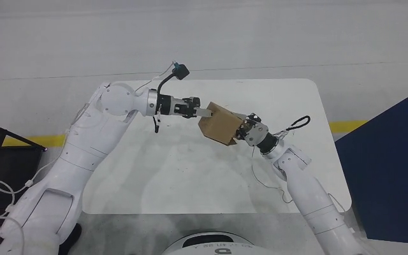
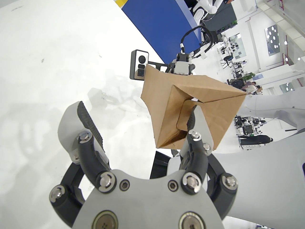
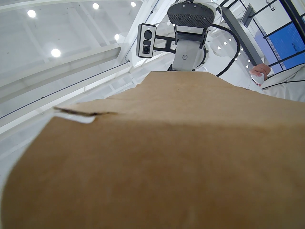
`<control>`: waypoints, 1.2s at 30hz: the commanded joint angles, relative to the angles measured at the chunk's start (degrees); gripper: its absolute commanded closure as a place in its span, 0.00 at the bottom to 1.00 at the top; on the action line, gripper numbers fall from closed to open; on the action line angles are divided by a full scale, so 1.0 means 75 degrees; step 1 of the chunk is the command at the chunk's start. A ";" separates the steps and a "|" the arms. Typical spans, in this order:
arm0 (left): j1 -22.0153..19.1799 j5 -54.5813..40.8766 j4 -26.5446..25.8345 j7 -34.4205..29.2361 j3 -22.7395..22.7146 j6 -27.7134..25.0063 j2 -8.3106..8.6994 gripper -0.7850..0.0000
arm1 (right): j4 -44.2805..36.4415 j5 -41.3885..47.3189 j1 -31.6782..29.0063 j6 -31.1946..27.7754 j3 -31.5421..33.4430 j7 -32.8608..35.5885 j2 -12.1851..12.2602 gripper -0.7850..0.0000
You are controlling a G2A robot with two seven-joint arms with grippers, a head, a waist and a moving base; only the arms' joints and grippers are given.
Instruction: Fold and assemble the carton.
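**Unclosed end of the carton faces the left gripper**

The brown carton (image 1: 220, 123) hangs above the middle of the white table (image 1: 191, 185), between the two arms. Its length runs roughly along the line from one gripper to the other. The right gripper (image 1: 245, 132) is at the far end, but the cardboard hides its hold, so I cannot tell how it grips.

The left gripper (image 2: 137, 108) is spread wide and holds nothing. One of its fingers (image 2: 199, 125) has its tip right at the rounded tuck flap (image 2: 183, 117) on the near end of the carton. The other is well off to the side, over bare table.

That near end is not yet shut: the tuck flap is only partly folded in, and a dark gap shows beside it. The flap lies straight ahead of the left gripper, so closing it is probably this arm's job. The push would likely go along the carton's length, towards the right gripper.
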 commanded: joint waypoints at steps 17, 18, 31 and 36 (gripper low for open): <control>-0.0202 -0.0079 0.0081 -0.0073 0.0405 -0.0141 -0.0192 0.00 | 0.0060 0.0071 -0.0083 0.0039 0.0093 0.0125 -0.0013 1.00; -0.0210 -0.0080 0.0094 -0.0085 0.0423 -0.0148 -0.0200 0.00 | 0.0064 0.0080 -0.0085 0.0036 0.0098 0.0121 -0.0015 1.00; 0.0114 -0.0229 0.0149 -0.0028 -0.0317 -0.0354 0.0004 0.00 | 0.0079 0.0115 -0.0118 0.0058 0.0175 0.0116 -0.0023 1.00; 0.0575 -0.0267 -0.0180 -0.0013 -0.1040 -0.0438 0.0237 0.00 | 0.0130 0.0155 -0.0095 0.0076 0.0216 0.0078 -0.0028 1.00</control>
